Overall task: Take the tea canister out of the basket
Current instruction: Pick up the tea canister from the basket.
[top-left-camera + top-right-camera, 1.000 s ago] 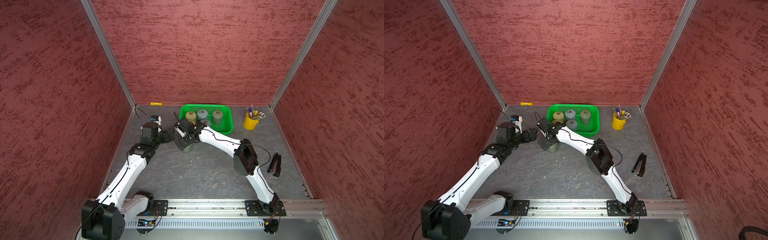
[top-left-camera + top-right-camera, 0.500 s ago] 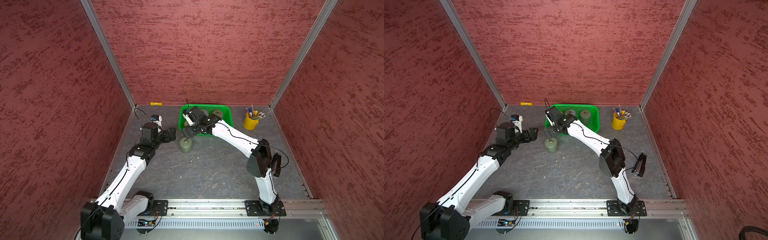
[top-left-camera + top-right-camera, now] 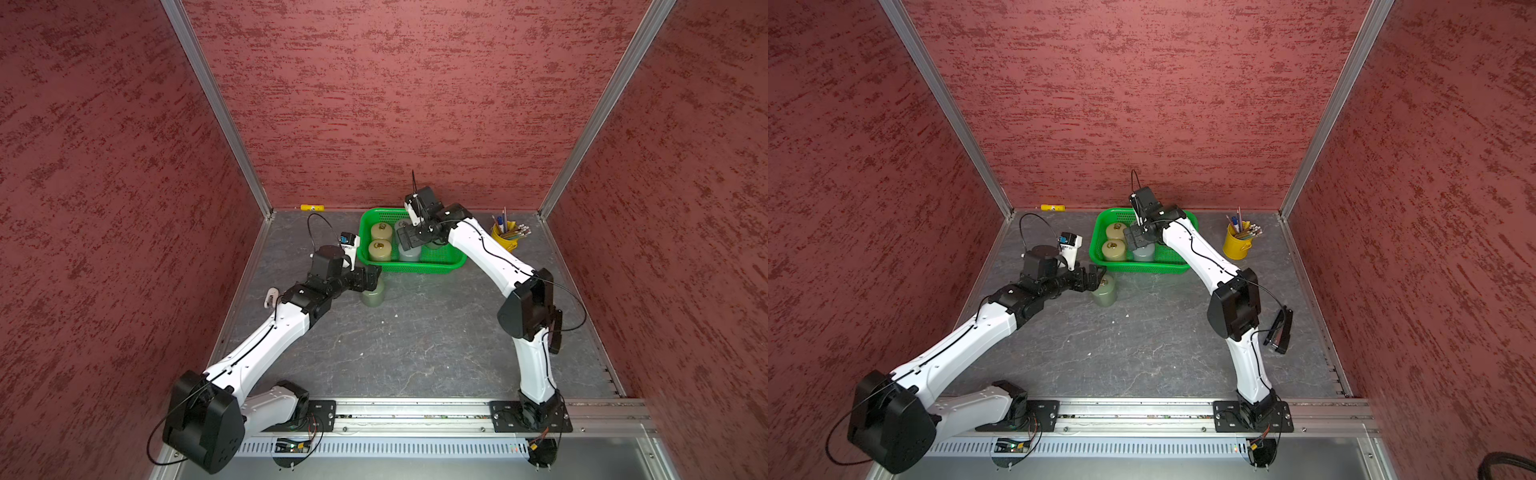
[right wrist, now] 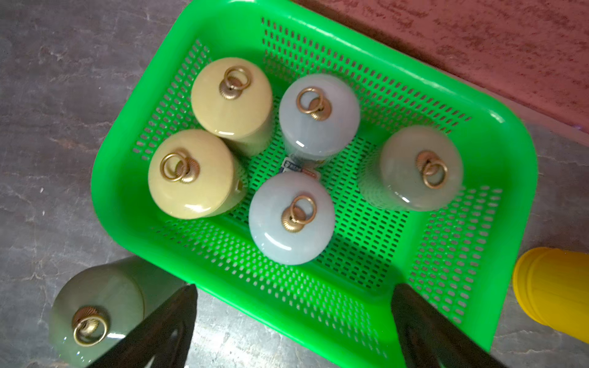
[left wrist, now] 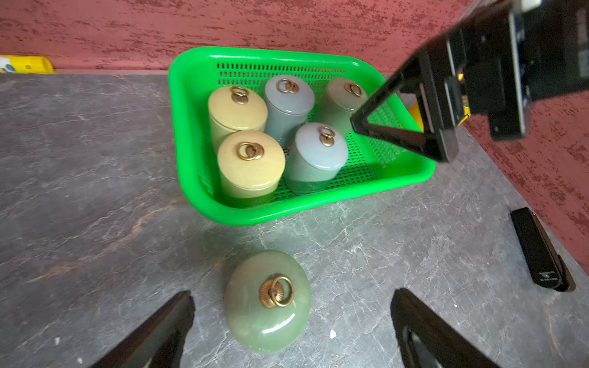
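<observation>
The green basket [image 3: 409,269] [image 4: 287,309] stands at the back and holds several lidded tea canisters: yellow [image 4: 194,173], grey-blue [image 4: 291,220] and grey-green [image 4: 417,169]. A green tea canister [image 3: 372,296] [image 5: 267,301] stands on the table just in front of the basket. My left gripper [image 3: 371,277] [image 5: 293,296] is open, still above and short of that canister's lid. Above the basket's near wall my right gripper [image 3: 409,241] [image 4: 294,290] hangs open and empty.
A yellow bucket of pens [image 3: 505,239] stands right of the basket. Near the right wall lies a black stapler [image 3: 1279,332]. A small white hook [image 3: 271,296] sits by the left wall and a yellow tube [image 3: 311,207] at the back wall.
My right gripper has drawn away from the green canister on the table, up and back over the basket. The left gripper has moved right, toward that canister.
</observation>
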Controlling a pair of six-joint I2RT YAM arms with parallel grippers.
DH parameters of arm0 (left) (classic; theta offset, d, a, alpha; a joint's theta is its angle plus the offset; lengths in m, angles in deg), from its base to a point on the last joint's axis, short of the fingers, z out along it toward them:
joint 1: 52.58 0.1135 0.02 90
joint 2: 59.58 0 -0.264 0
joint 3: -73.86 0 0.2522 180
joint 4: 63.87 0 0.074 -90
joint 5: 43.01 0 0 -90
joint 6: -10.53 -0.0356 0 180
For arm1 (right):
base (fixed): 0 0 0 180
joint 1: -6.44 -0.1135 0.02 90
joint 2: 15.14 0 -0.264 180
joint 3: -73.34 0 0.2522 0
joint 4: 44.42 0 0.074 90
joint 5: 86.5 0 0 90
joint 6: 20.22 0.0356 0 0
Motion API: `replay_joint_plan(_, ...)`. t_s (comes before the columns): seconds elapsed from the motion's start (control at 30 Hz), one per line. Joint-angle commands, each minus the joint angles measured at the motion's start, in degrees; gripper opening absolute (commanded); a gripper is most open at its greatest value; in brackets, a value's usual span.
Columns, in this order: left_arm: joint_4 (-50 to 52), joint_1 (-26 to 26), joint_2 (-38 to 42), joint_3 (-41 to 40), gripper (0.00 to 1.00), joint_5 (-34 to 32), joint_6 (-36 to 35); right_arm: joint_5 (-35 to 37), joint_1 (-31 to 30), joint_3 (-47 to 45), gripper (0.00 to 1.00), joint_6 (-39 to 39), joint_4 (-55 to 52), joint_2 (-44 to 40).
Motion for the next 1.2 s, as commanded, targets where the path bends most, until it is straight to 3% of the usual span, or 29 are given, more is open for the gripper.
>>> replay_joint_plan(0.0, -2.8, -0.7, -1.0, 2.0, 1.0, 2.6, -0.5, -0.2, 0.8, 3.4, 0.99, -0.9, -3.1, 3.4)
replay_joint_plan(0.23, -2.4, -1.9, -3.2, 3.1, 1.0, 3.4, -0.2, -1.8, 1.4, 9.4, 0.98, -1.2, -4.1, 8.7)
replay_joint_plan(1.17, -3.5, -2.7, -4.7, 2.4, 1.0, 3.6, 0.6, -3.9, 2.3, 13.9, 0.98, 0.1, -1.9, 18.6)
